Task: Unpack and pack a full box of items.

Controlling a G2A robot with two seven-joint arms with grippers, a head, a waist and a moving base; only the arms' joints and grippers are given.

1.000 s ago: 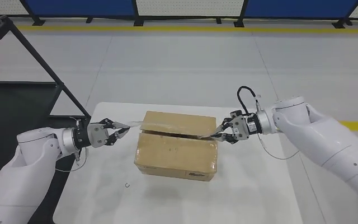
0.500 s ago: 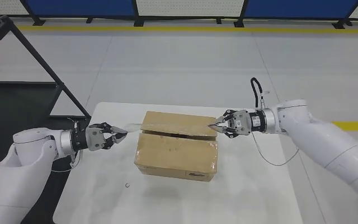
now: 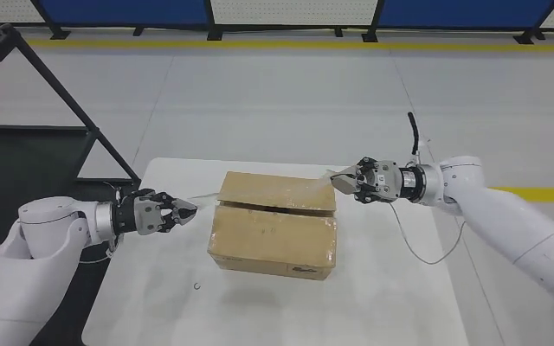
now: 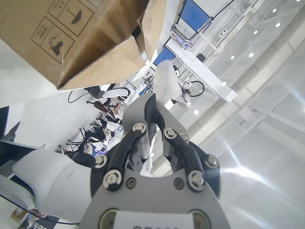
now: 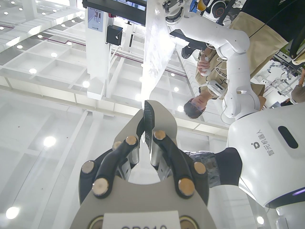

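Observation:
A brown cardboard box [image 3: 273,233] sits on the white table [image 3: 164,303], its far flap [image 3: 277,189] slightly lifted along the middle seam. A strip of clear tape [image 3: 206,195] stretches above the box between the two grippers. My left gripper [image 3: 186,208] is off the box's left end, shut on one end of the tape [image 4: 165,79], with the box's corner [image 4: 71,24] close by. My right gripper [image 3: 339,180] hovers off the far right corner, shut on the other end of the tape [image 5: 156,48].
A small dark ring [image 3: 198,286] lies on the table in front of the box's left corner. A black frame [image 3: 61,104] stands beyond the table's left side. The table's far edge runs just behind the box.
My right gripper has risen and drawn back to the right from the box's edge, pulling the tape with it. My left gripper has shifted slightly left and stays closed.

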